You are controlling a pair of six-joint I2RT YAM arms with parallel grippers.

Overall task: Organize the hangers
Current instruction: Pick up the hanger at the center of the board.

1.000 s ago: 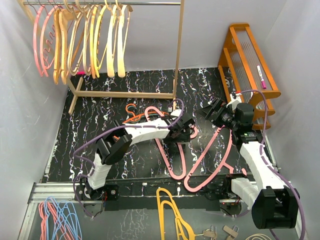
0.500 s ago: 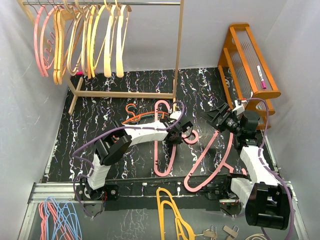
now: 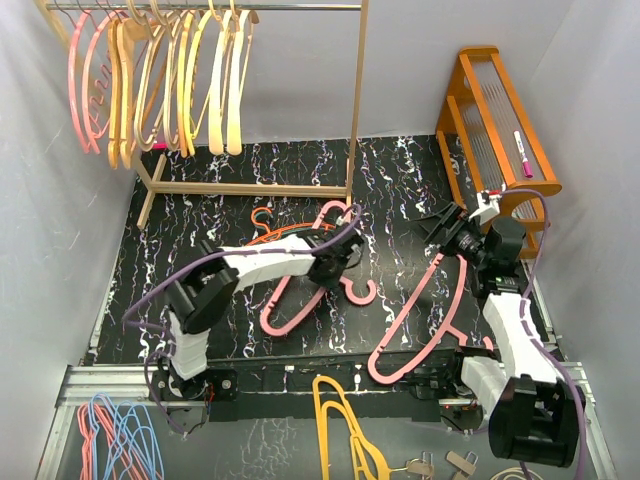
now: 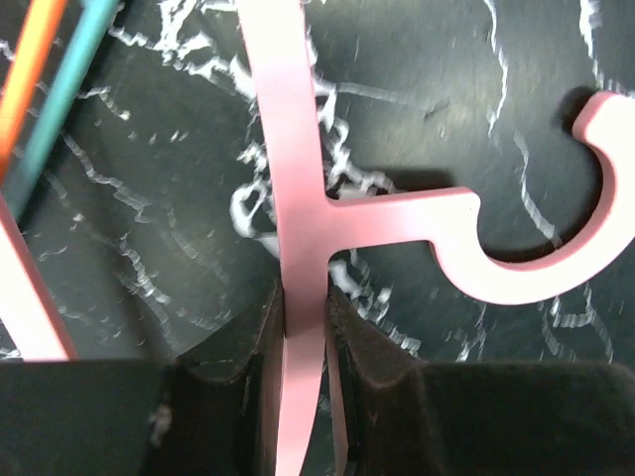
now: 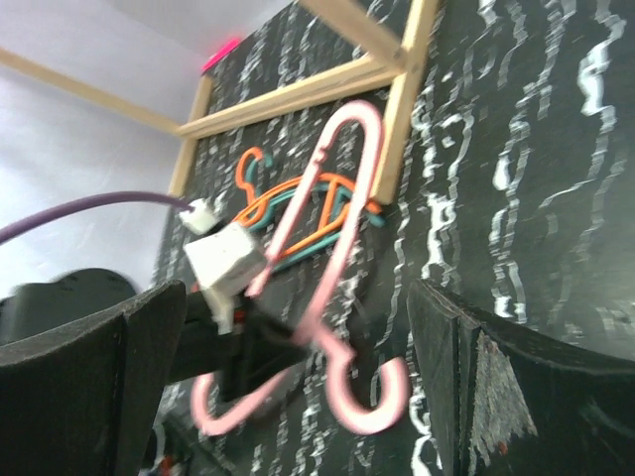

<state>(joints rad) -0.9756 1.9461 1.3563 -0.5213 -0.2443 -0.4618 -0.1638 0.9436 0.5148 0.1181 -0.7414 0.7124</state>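
Bright, even light; the flat pink plastic hanger (image 4: pixel 298 149) casts soft shadows on the black white-veined mat (image 4: pixel 446 99); right wrist view blurred.

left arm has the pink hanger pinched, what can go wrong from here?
1. The left gripper pinches the pink hanger on its thin bar beside the hook; it may pivot or slip.
2. It crosses the orange hanger and teal hanger by the wooden rack post; lifting may snag them.
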